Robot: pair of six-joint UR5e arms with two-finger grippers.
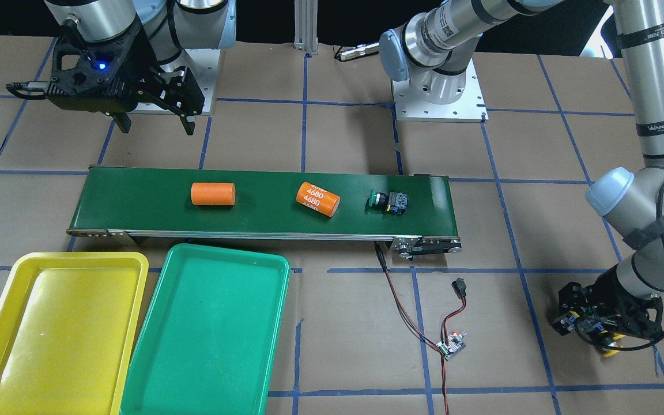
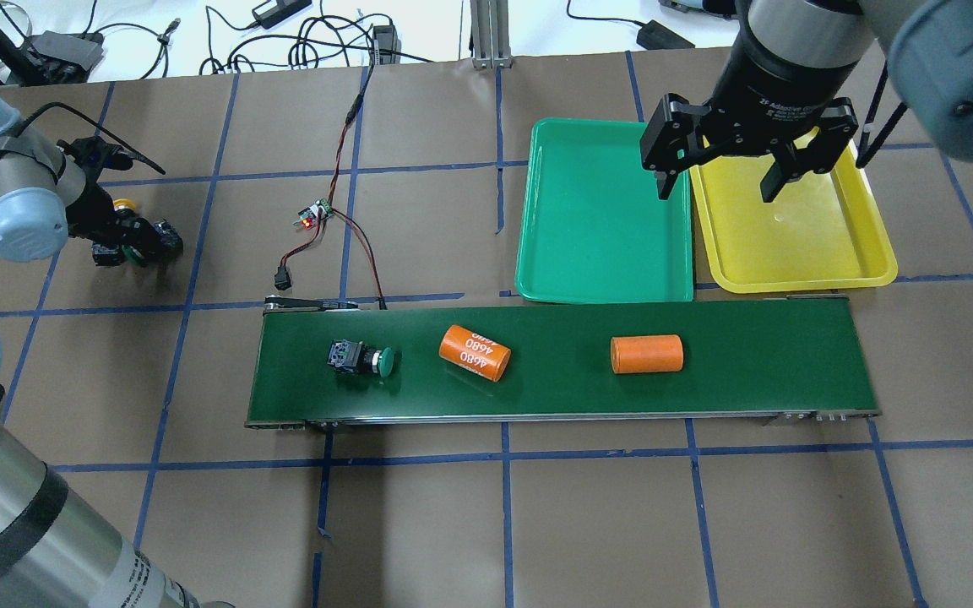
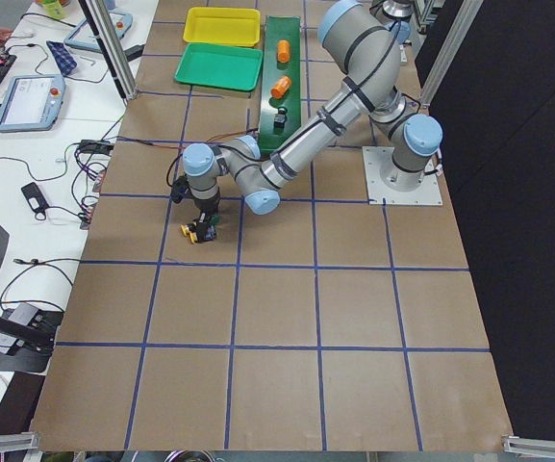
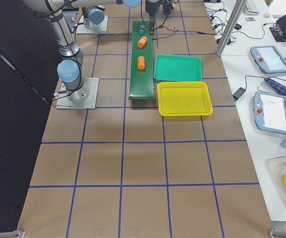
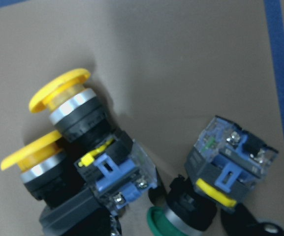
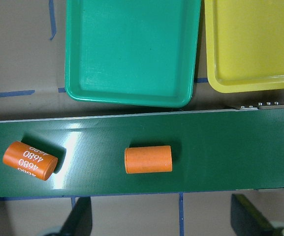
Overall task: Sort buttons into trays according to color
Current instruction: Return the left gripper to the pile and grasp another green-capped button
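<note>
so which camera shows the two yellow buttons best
The left wrist view: both yellow buttons appear close up, caps and collars sharp. Overhead and front-facing show only a yellow sliver; exterior left shows them tiny; the other two views miss them.

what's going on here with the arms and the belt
The left gripper is down over three buttons on the table, two yellow-capped, one green-capped; its grip is unclear. Another green button lies on the conveyor belt with two orange cylinders. The right gripper hangs open above the table; the green tray and yellow tray are empty.
</note>
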